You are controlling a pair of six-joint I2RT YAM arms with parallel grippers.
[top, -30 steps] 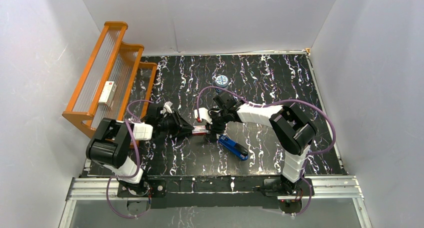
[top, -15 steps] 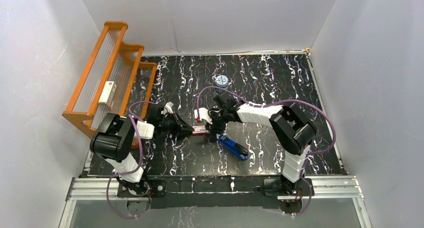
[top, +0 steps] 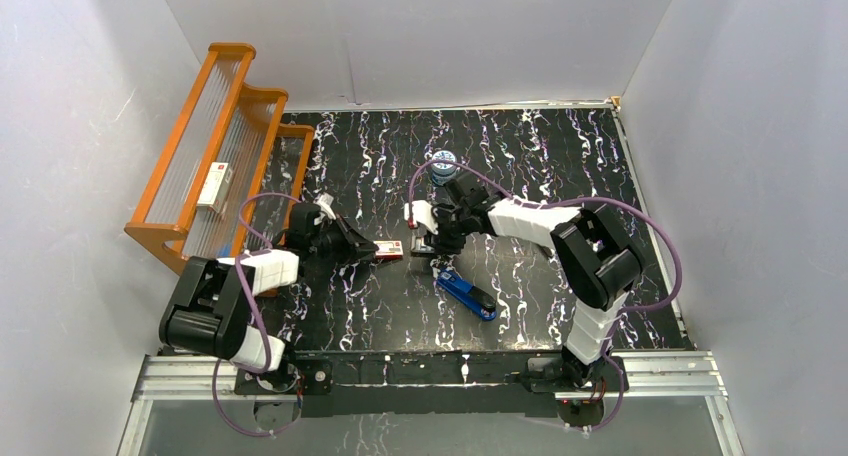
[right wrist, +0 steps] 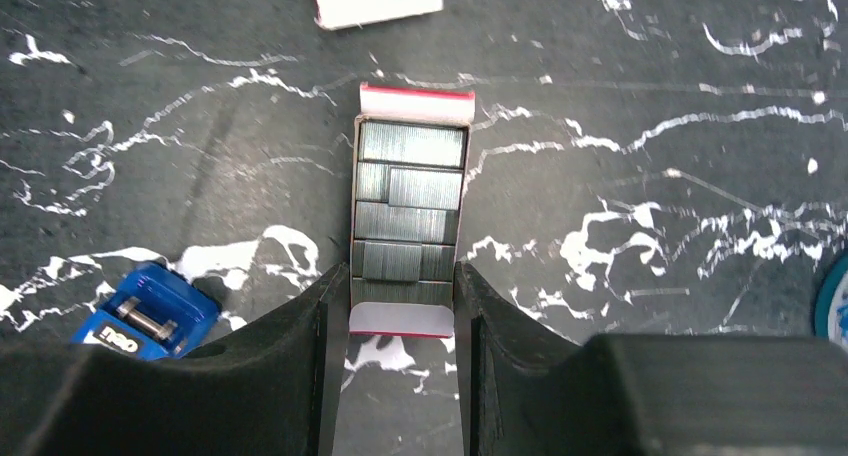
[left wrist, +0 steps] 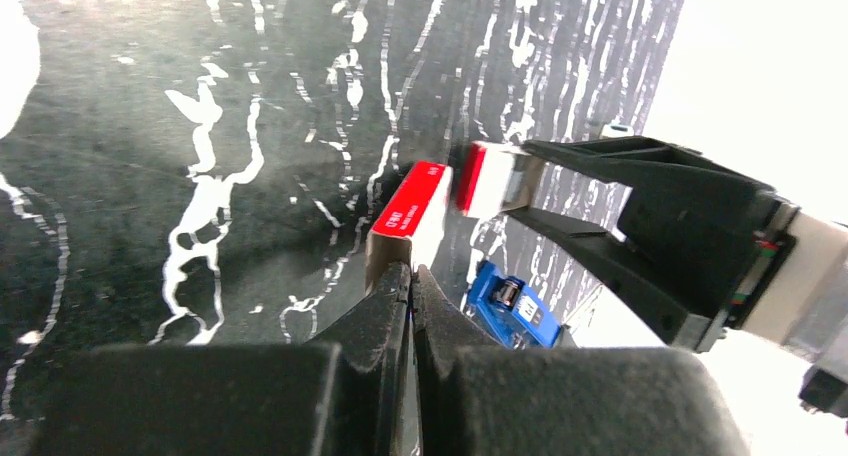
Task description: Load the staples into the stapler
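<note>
Inspection found the staple box in two parts, both held above the middle of the table [top: 540, 156], slightly toward its left edge. The left gripper [left wrist: 408, 274] was clenched on one end of the red outer sleeve [left wrist: 410, 208]. The right gripper [left wrist: 528, 181] was closed across the near end of the inner tray [right wrist: 398, 318], one finger on each long side. The free end of the tray pointed toward the sleeve, with a clear gap between the two parts. The staples [right wrist: 408, 211] lay exposed in the tray in several silvery strips, unevenly stepped. The stapler [top: 466, 294] lay on the table toward the near edge, just right of centre, apart from both grippers. Whether its rail was open could not be told.

Assessment:
- **Tray:** it is thin card, light and easily crushed, so the side grip should be light.
- **Strips:** these are loose, smooth and brittle along their glue lines. Tilting the tray would likely spill or snap them.
- **Taking a strip:** one should be held across its narrow width, near mid-length.
- **Stapler:** it looks rigid and heavier, and is best held by its body.
</note>
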